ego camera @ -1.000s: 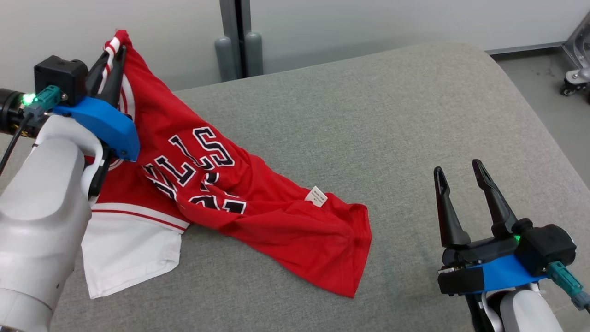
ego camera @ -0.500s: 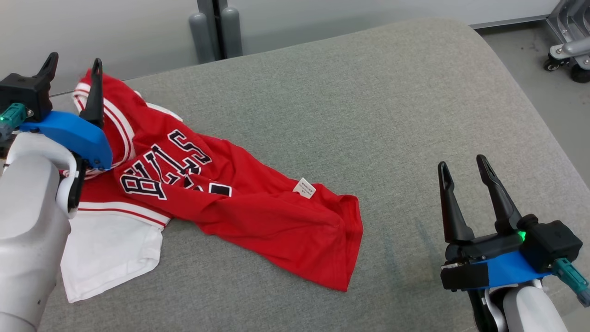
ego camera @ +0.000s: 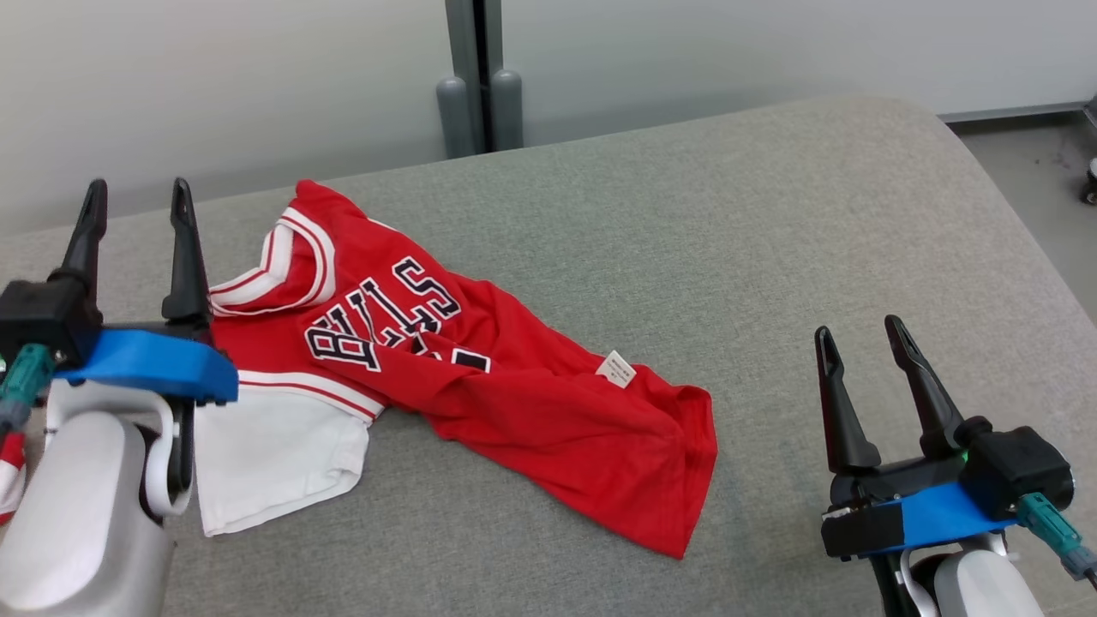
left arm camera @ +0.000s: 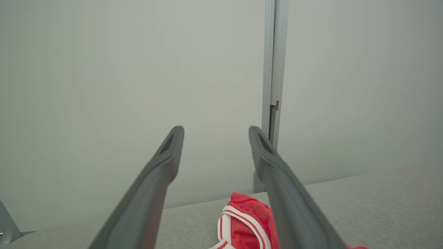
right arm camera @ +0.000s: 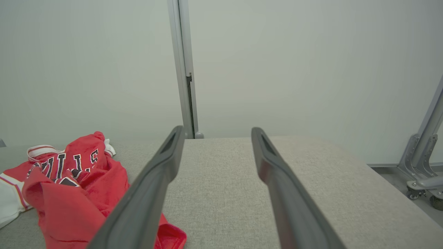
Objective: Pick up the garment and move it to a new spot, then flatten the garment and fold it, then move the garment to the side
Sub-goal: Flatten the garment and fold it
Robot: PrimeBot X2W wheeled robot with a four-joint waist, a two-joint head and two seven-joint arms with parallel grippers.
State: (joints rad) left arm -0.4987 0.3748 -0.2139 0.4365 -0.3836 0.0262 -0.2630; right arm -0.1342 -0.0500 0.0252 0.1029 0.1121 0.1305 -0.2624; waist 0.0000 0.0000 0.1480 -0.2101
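A red basketball jersey point(ego camera: 480, 386) with dark lettering and white trim lies crumpled on the grey padded table point(ego camera: 686, 223), left of centre, its white part point(ego camera: 274, 446) at the near left. My left gripper point(ego camera: 135, 199) stands open just left of the jersey's collar, holding nothing; the left wrist view shows the collar point(left arm camera: 242, 221) low between its fingers. My right gripper point(ego camera: 860, 339) is open at the lower right, well clear of the cloth. In the right wrist view the jersey point(right arm camera: 72, 183) lies to the left of the gripper point(right arm camera: 216, 133).
A pale wall with a grey upright post point(ego camera: 476, 77) runs behind the table. The table's right edge drops to a grey floor point(ego camera: 1037, 188). A metal wheeled frame point(right arm camera: 422, 159) stands on the floor at the right. Bare grey padding lies between the jersey and my right gripper.
My left gripper let go of the jersey's collar and now stands open beside it; the jersey dropped onto the table. The head camera shifted. The right gripper kept its place.
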